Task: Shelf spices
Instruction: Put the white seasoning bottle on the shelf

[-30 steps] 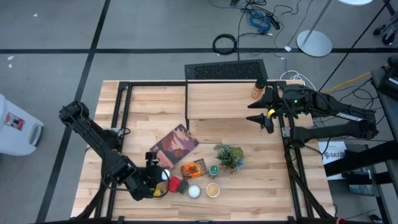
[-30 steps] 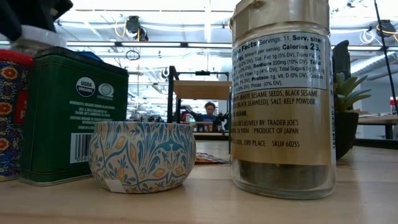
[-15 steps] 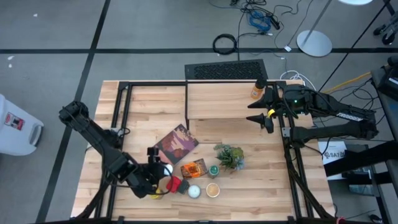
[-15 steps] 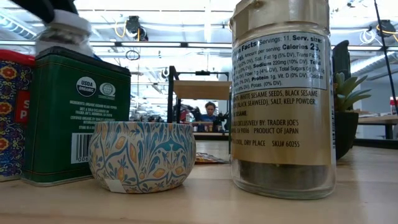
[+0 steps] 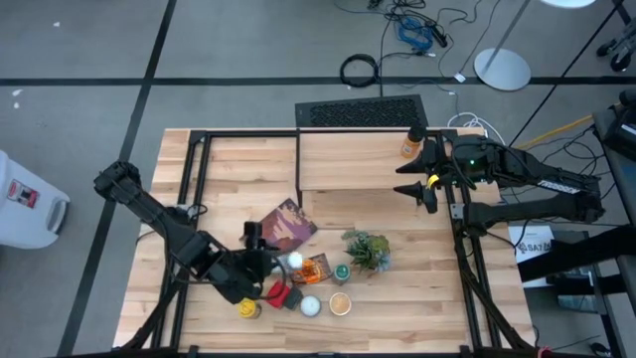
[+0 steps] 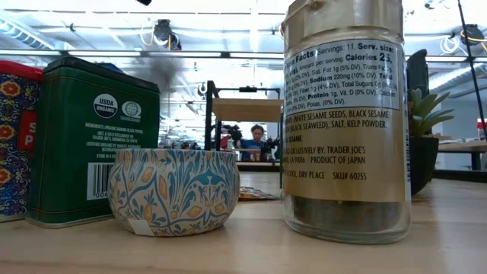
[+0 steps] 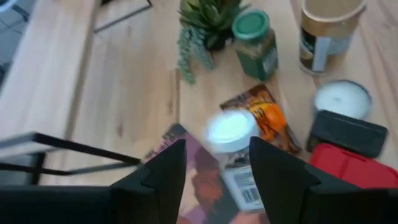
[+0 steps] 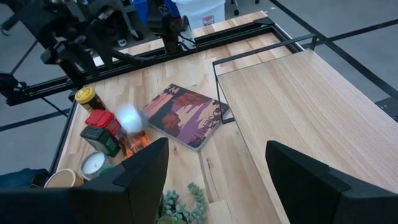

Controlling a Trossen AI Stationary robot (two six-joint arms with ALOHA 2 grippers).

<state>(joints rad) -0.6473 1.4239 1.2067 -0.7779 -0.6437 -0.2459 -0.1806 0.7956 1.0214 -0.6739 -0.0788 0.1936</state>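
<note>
White-capped spice jar (image 7: 231, 149) pinched between my left gripper (image 7: 214, 177) fingers, lifted above the orange packet (image 7: 264, 115) and the maroon picture book (image 5: 281, 228); shelf (image 5: 363, 159) lies well off across the table. Risks, as I judge them: grip sits low on the jar, so a quick swing could tip it loose; dropped, it would strike the orange packet or maroon picture book. Right gripper (image 5: 416, 189) waits beside the shelf, fingers spread.

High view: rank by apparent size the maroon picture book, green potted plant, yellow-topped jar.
1. Maroon picture book, largest.
2. Green potted plant, clearly smaller than the book.
3. Yellow-topped jar, smallest.
All three stand on the wooden table, so camera distance barely skews this.
</note>
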